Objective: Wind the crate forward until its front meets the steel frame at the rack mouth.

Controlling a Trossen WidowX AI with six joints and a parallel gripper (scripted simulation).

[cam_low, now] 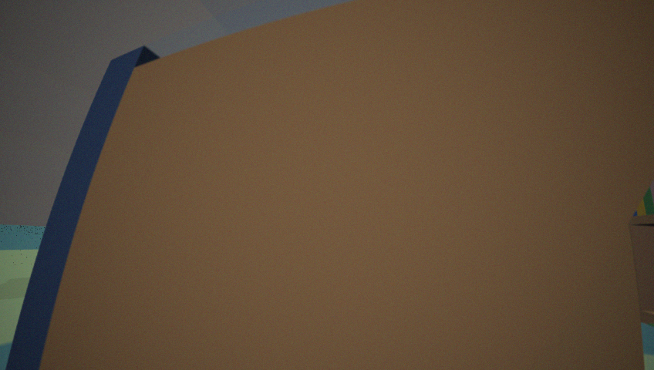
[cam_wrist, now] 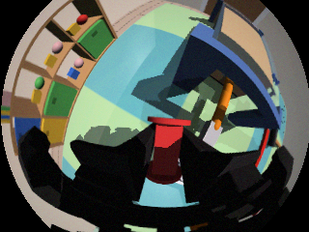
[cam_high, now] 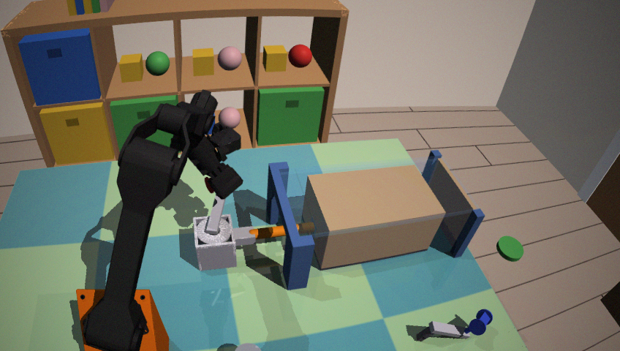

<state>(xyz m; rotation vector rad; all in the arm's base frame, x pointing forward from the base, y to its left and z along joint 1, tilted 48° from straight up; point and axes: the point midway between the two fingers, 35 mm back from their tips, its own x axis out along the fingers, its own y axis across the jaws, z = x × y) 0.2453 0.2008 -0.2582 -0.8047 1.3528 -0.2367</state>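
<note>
Crate [cam_high: 373, 204] [cam_low: 344, 183] [cam_wrist: 246, 31], behind the blue frame [cam_high: 289, 221] [cam_low: 78, 183] [cam_wrist: 232, 68] with a gap remaining, lies across the frame from the tool [cam_high: 217, 191] [cam_wrist: 166, 127], whose fingers, slightly parted, clamp the winch handle's red knob [cam_high: 209, 184] [cam_wrist: 169, 140] beyond the winch's far side.

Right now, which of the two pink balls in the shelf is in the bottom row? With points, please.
The pink ball [cam_high: 229, 118] [cam_wrist: 78, 63] below the other, with a blue block beside it.

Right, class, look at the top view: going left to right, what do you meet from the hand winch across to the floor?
Hand winch, orange strap, crate, green disc.
</note>
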